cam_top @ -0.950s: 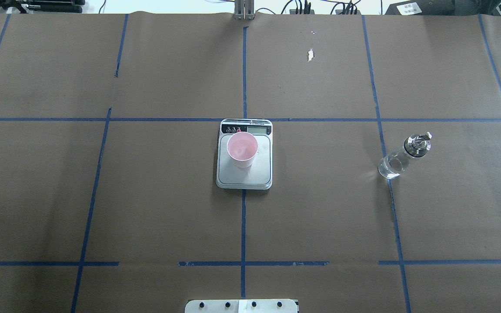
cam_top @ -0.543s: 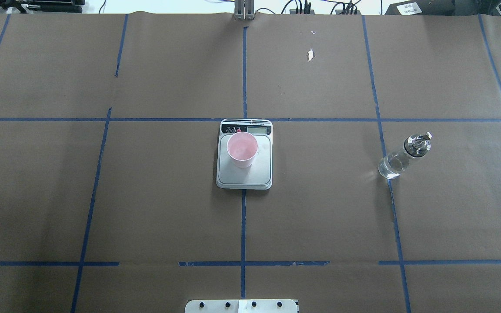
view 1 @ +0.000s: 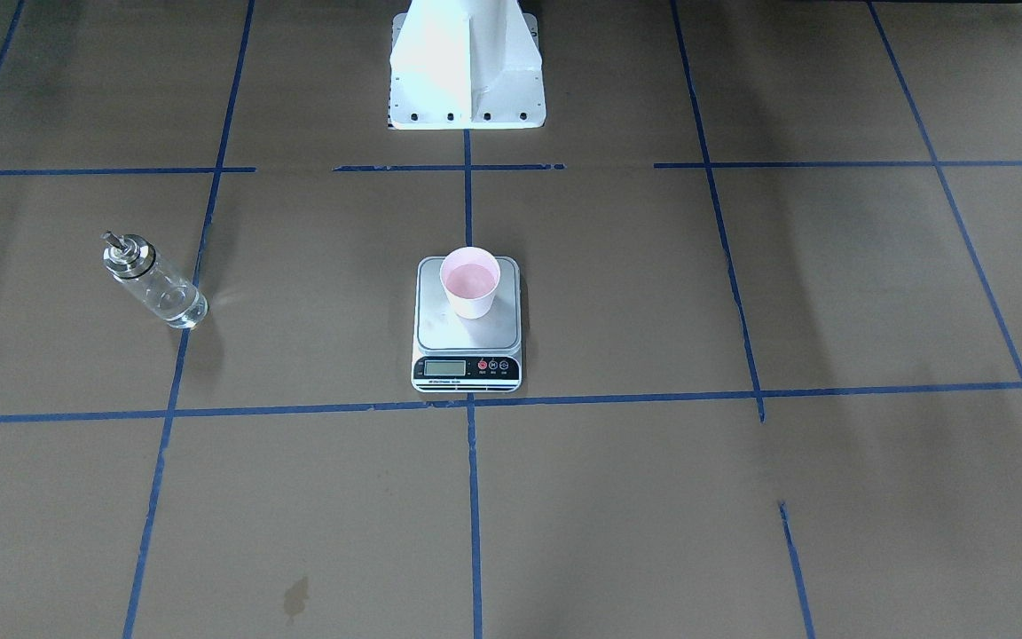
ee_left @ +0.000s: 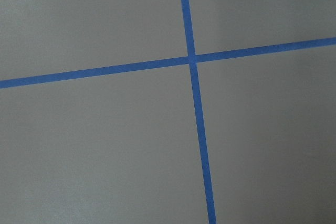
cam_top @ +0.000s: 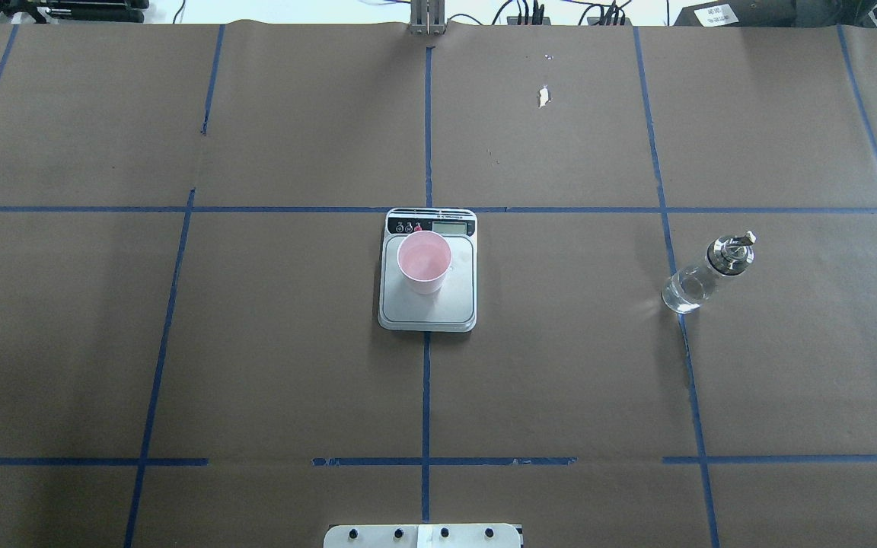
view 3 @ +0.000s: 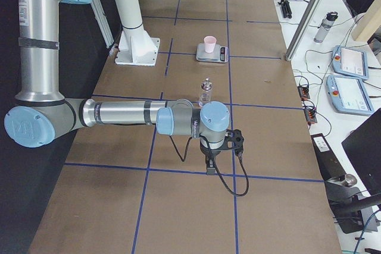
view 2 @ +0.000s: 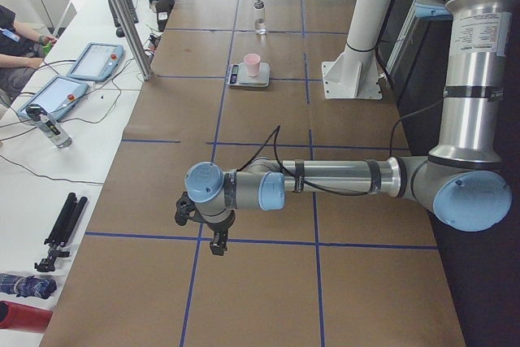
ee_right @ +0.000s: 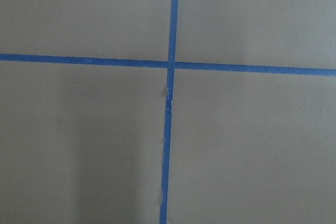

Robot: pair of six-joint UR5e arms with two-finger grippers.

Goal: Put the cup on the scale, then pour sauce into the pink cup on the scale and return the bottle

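Note:
The pink cup [cam_top: 424, 262] stands upright on the far part of the scale [cam_top: 427, 310], at the table's centre. The clear glass bottle [cam_top: 705, 275] with its silver collar and spout stands alone on the paper to the right; the sauce in it is barely visible. Neither gripper touches them. My left gripper [view 2: 218, 241] hangs over a tape crossing far from the scale, in the exterior left view only. My right gripper [view 3: 209, 168] hovers over bare paper, seen only from the right end. I cannot tell whether either is open or shut. Both wrist views show only brown paper and blue tape.
Brown paper with a blue tape grid covers the table. The white robot base [view 1: 467, 89] stands behind the scale [view 1: 467, 342]. A side bench holds teach pendants [view 2: 93, 61], a tripod [view 2: 61, 229] and cables, with a person's arm [view 2: 16, 38] at its edge.

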